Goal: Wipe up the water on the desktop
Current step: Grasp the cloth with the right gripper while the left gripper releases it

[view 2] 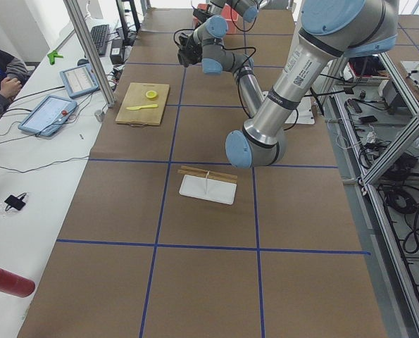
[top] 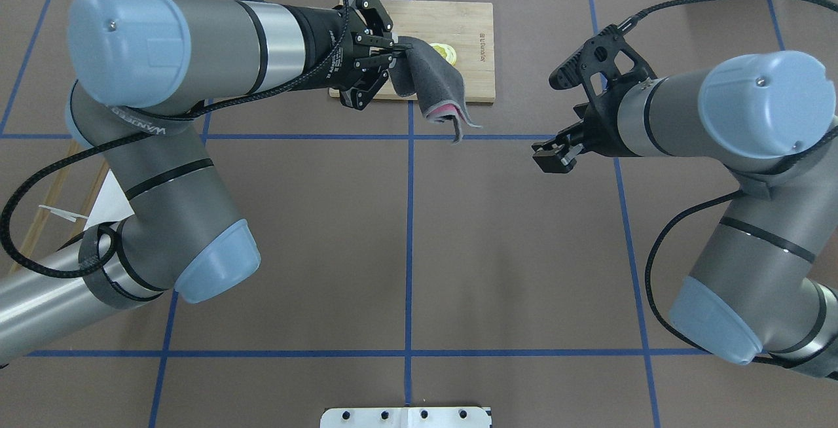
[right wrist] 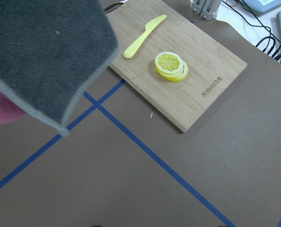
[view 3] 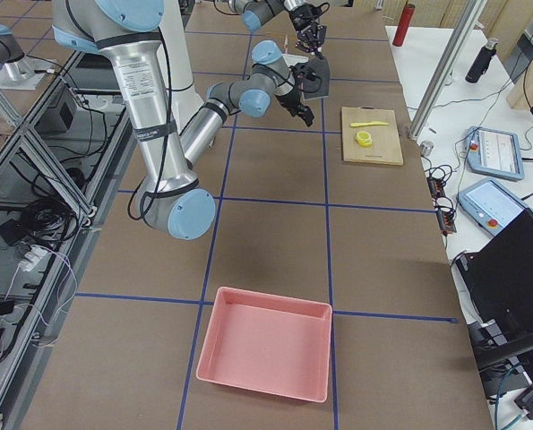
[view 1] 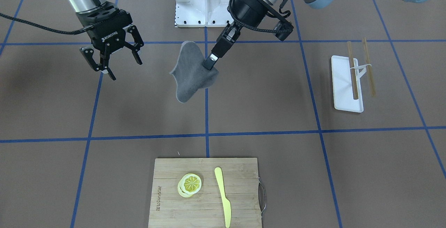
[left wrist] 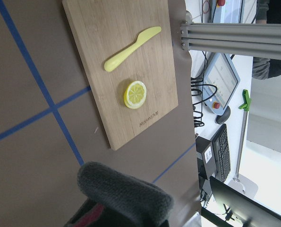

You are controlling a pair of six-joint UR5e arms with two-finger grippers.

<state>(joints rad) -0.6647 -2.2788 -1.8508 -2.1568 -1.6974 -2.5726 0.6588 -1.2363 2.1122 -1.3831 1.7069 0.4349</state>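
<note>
Jaws, entry one: my left gripper (view 1: 210, 61) has its two fingers pressed together on a fold of the grey cloth (view 1: 193, 73), pinching it near the cloth's 2 o'clock edge in the front-facing view. The cloth hangs down from that pinch in loose folds, lifted clear of the desktop (view 1: 264, 95); the overhead view shows a pink underside at its lower hem. Jaws, entry two: my right gripper (view 1: 116, 68) is spread wide with nothing between the fingers, hovering above the desktop at 9 o'clock of the cloth and well apart from it. The desktop itself, brown and crossed by blue tape lines, lies beneath both grippers, and the cloth hangs over the crossing of tape lines near the table's middle. At 6 o'clock of the cloth, front-facing view, a bamboo cutting board (view 1: 240, 172) lies flat on the desktop. On it are stacked lemon slices (view 1: 190, 184), with a yellow knife (view 1: 223, 195) just beside them at their 3 o'clock, not touching. At 3 o'clock of the cloth, well apart, a white tray (view 1: 343, 92) carries one of two chopsticks (view 1: 352, 71); the other lies along the tray's 3 o'clock side. Right-side view: a pink bin (view 3: 266, 354) sits on the desktop, nearest that camera.
</note>
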